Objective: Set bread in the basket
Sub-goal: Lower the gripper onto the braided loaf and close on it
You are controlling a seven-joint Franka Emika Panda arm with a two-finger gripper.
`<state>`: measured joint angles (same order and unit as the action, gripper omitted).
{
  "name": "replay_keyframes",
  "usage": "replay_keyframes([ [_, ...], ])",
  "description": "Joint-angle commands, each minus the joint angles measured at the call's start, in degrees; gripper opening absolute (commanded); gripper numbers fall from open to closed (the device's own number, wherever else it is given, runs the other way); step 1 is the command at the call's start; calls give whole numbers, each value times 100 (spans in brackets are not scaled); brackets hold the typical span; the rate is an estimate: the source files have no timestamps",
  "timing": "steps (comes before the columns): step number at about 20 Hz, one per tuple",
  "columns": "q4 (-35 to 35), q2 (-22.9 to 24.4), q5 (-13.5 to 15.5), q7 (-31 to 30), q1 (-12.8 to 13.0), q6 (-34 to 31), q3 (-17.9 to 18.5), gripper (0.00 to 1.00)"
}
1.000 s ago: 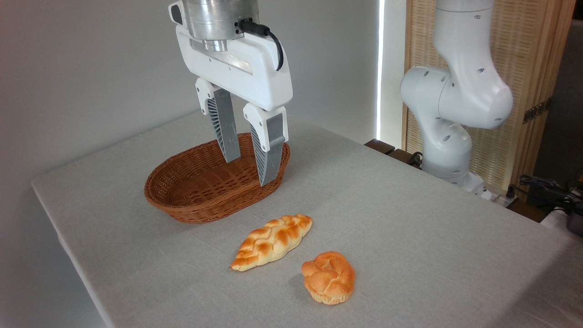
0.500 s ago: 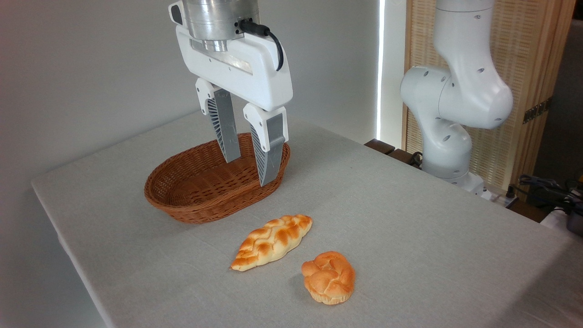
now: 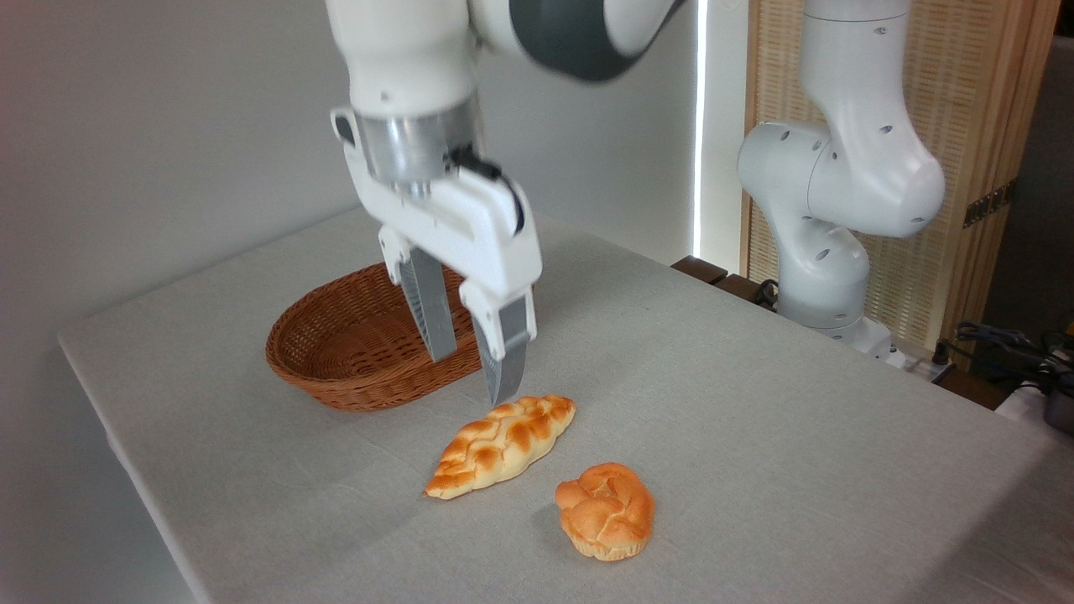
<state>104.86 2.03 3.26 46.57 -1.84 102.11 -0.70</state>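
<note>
Jaws apart, gripper (image 3: 470, 377) above bread (image 3: 501, 445).

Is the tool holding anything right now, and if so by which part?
Nothing is held. The tool is open and empty above the bread, which lies on the table.

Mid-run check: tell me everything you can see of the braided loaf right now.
The bread is a long braided loaf with pointed ends, its crust golden-orange with paler creases and a slight gloss. It lies flat on the grey table cloth, set diagonally, its upper right end nearer the basket but apart from it. The round bun sits to its lower right, not touching. The open gripper hangs just above the loaf's upper end; nothing grips it.
</note>
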Motion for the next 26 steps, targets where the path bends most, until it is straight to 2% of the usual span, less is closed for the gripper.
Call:
replay_keyframes([
  [1,789,228,34,-95,26,520,-106,100],
  [10,2116,167,148,-104,131,1740,-291,100],
  [12,2214,114,411,-95,131,1943,-291,100],
  [13,2258,105,429,-86,131,2031,-291,94],
  [16,2267,105,438,-34,131,2067,-300,55],
  [18,2267,96,430,-7,131,2067,-300,41],
  [19,2267,96,438,10,131,2067,-308,38],
  [26,2249,105,438,28,131,2023,-308,37],
])
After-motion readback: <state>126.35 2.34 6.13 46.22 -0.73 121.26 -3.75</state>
